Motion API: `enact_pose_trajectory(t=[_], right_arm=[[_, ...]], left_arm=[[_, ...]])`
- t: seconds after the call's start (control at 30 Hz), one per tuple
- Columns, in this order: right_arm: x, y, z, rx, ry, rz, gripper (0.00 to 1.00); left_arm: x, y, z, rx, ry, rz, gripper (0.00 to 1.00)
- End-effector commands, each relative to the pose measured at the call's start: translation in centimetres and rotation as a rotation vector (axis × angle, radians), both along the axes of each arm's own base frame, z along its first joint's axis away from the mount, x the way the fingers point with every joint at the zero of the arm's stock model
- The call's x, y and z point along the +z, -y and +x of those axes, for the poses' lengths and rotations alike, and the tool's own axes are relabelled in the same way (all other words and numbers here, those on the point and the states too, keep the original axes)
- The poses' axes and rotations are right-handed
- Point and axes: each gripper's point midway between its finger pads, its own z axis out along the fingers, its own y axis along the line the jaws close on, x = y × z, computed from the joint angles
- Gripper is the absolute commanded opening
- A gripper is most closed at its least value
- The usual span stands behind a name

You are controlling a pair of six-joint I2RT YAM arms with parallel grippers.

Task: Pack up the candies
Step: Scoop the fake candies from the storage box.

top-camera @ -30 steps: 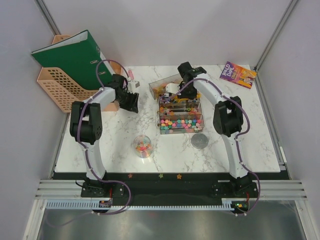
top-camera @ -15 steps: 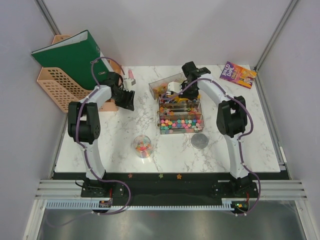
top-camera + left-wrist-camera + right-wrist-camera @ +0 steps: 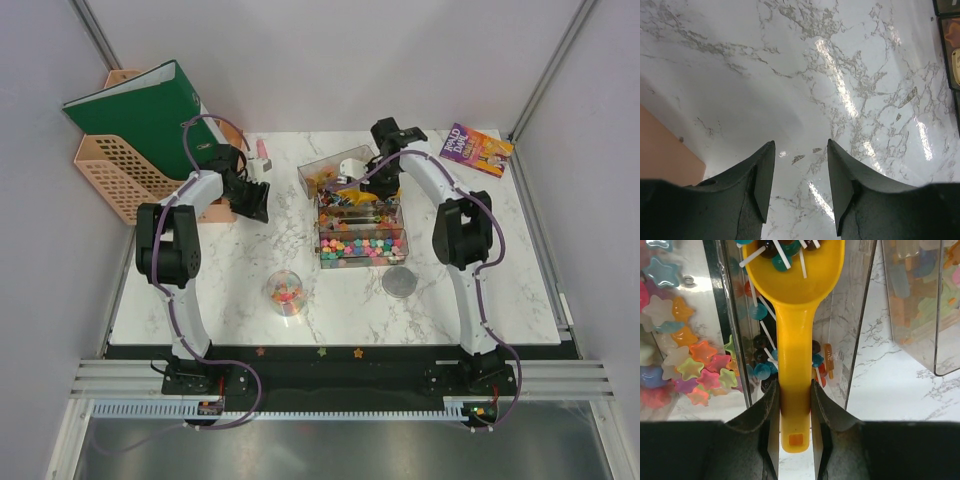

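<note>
The candies (image 3: 362, 246) are small multicoloured star sweets in the front compartment of a clear divided box (image 3: 400, 228); they also show in the right wrist view (image 3: 685, 365). More of them sit in a clear cup (image 3: 285, 291) near the table's front. My right gripper (image 3: 794, 390) is shut on the handle of the yellow scoop (image 3: 795, 335), over the box's middle compartment. The scoop's bowl holds a few lollipops (image 3: 782, 252). In the top view the right gripper (image 3: 372, 172) is at the box's far end. My left gripper (image 3: 800, 150) is open and empty over bare marble, seen in the top view (image 3: 255, 200) at the far left.
A round grey lid (image 3: 398, 281) lies in front of the box. A second clear box (image 3: 325, 172) stands behind it. A peach file tray (image 3: 115, 175) with a green binder (image 3: 150, 115) is at the back left, a pink item (image 3: 264, 150) near it, a book (image 3: 476, 149) at the back right.
My right gripper has turned a little with the scoop. My left gripper moved a little back and left.
</note>
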Motion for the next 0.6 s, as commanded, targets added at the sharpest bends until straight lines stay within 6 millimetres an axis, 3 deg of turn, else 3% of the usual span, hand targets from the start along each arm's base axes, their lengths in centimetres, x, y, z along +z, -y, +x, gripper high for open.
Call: enact_pose_trajectory(t=[0.0, 0.1, 0.37, 0.57], right_arm=[[-1.1, -2.7, -3.9, 0.104, -0.217, 0.178, 0.00], [-1.4, -2.6, -4.6, 0.133, -0.248, 0.220, 0.00], [1.6, -3.3, -4.1, 0.052, -0.223, 0.388, 0.00], [1.3, -3.5, -4.8, 0.002, -0.197, 0.466, 0.00]], left_arm=[[0.9, -0.1, -0.4, -0.051, 0.026, 0.008, 0.53], [0.5, -0.1, -1.0, -0.070, 0.015, 0.012, 0.53], [0.2, 0.1, -1.4, -0.096, -0.010, 0.003, 0.53], [0.6, -0.4, -1.3, -0.119, -0.025, 0.029, 0.53]])
